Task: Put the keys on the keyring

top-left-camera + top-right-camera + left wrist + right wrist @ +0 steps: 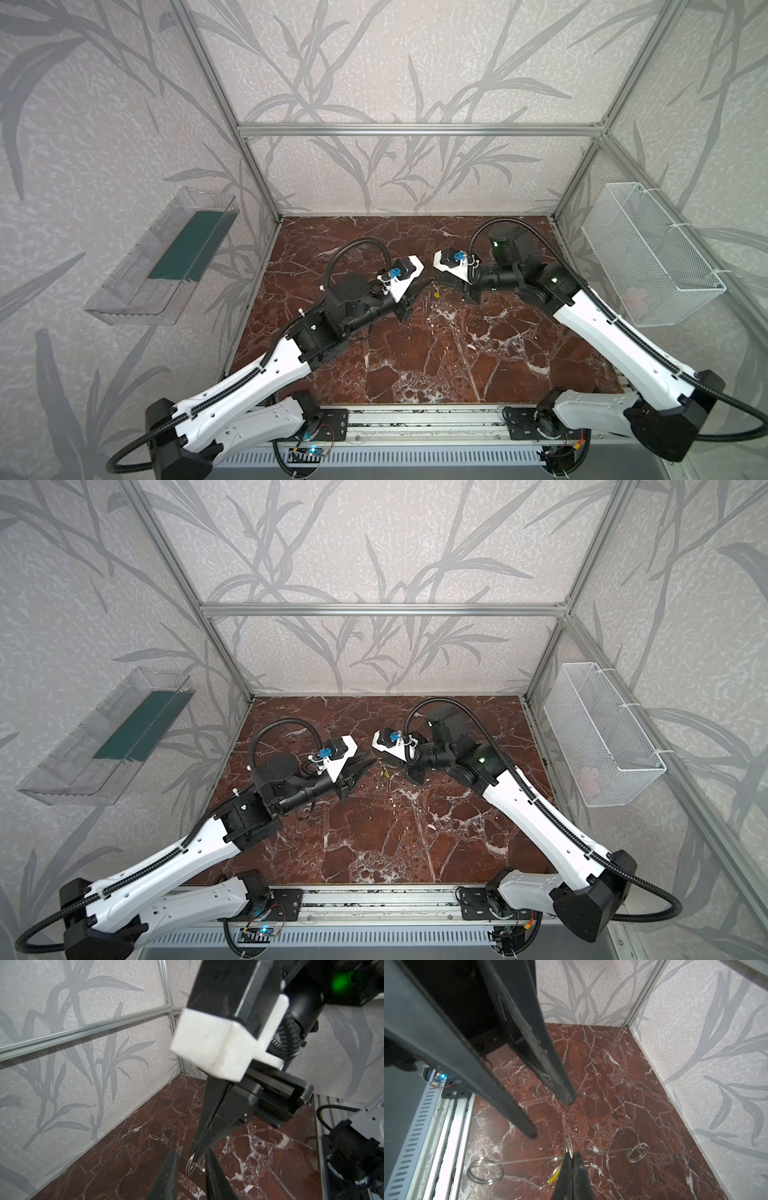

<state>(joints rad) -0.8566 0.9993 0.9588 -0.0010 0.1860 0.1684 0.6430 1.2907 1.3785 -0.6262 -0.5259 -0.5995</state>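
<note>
Left gripper point(552, 1119): jaws apart, empty, tips near the keyring point(568, 1144). The right gripper point(572, 1154) pinches the ring edge-on, its yellow tag point(554, 1176) just beside. Keys out of view. Step, apparently: ring presented. Next move: finding the keys and threading them on.

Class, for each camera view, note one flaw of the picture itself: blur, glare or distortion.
Both top views: the frame posts splay outward, wide-angle distortion. Left wrist view: the near white block is soft, a green light blooms. Right wrist view: the left gripper looms soft near the lens; the ring is sharp.
</note>
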